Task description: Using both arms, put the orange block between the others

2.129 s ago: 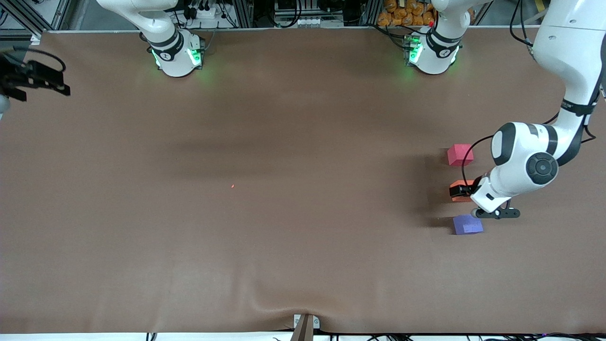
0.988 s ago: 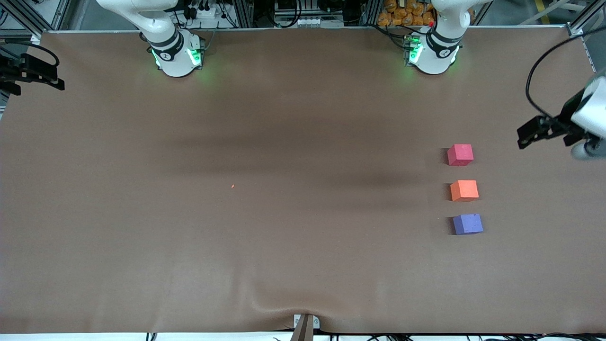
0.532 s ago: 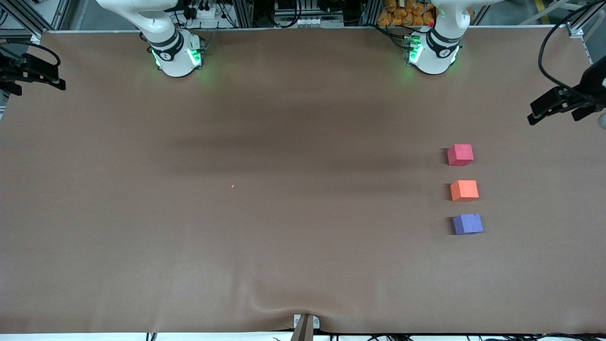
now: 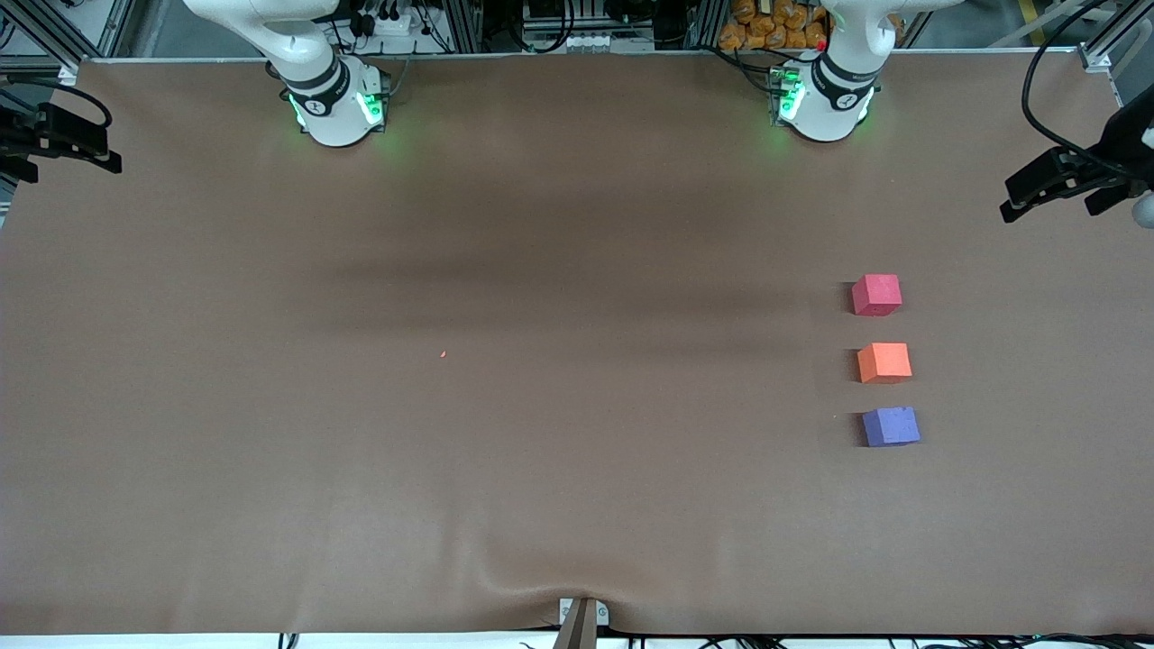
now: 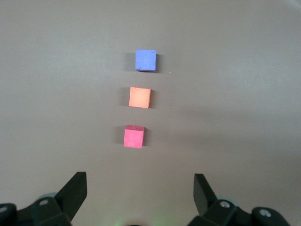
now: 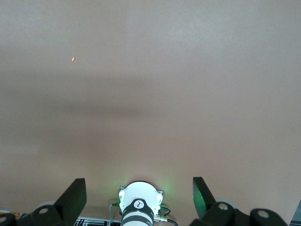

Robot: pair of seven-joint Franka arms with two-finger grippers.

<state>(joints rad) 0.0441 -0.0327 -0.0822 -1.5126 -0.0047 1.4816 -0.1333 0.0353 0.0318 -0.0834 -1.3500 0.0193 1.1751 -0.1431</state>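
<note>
Three small cubes lie in a row on the brown table toward the left arm's end. The orange block [image 4: 883,362] [image 5: 140,97] rests in the middle, apart from both others. The pinkish-red cube [image 4: 876,295] [image 5: 133,137] is farther from the front camera and the purple-blue cube [image 4: 891,426] [image 5: 146,60] is nearer. My left gripper [image 4: 1046,185] [image 5: 139,175] hangs open and empty in the air over the table's edge at the left arm's end, well clear of the cubes. My right gripper [image 4: 68,144] [image 6: 139,180] waits open and empty over the right arm's end.
The brown cloth [image 4: 541,469] covers the whole table and wrinkles near a clamp [image 4: 581,617] at the front edge. A tiny orange speck [image 4: 443,354] [image 6: 73,59] lies near the middle. The green-lit arm bases [image 4: 338,104] [image 4: 822,99] stand along the back edge.
The left gripper was down at the orange block; it has let go, risen and drawn back toward the left arm's end of the table. The cubes and right arm have stayed put.
</note>
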